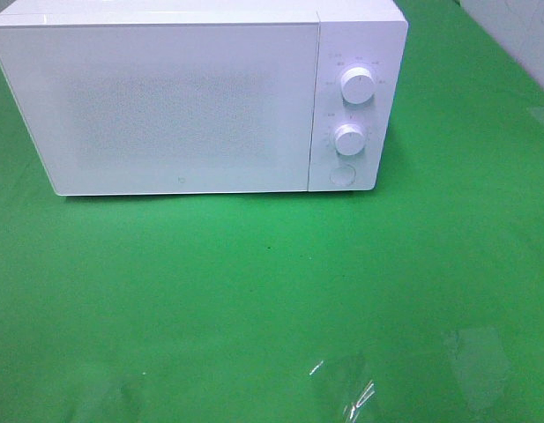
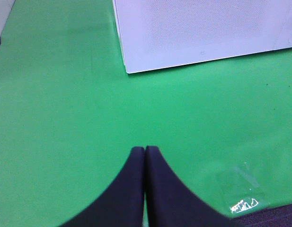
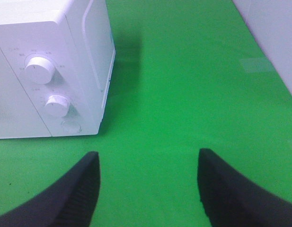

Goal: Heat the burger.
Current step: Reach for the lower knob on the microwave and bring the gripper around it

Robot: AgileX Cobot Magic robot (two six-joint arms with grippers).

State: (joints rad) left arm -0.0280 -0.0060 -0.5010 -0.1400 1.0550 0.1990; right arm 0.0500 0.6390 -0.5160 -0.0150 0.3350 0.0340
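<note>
Two knobs [image 1: 357,85] [image 1: 349,139], shut microwave door [image 1: 166,106]; clear patch [image 1: 346,383], maybe tape, on cloth [image 1: 254,282]

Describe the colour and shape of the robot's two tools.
Left tool: two matte black fingers, broad at the base, curving to narrow rounded tips. Right tool: the same black curved fingers, with fine ribbing on their inner faces. No cables or markings show.

You see a microwave [image 1: 183,97] in smooth white plastic, its door finely dotted. The green table cover [image 1: 254,291] looks matt, with glossy clear tape [image 1: 346,388] near you.
</note>
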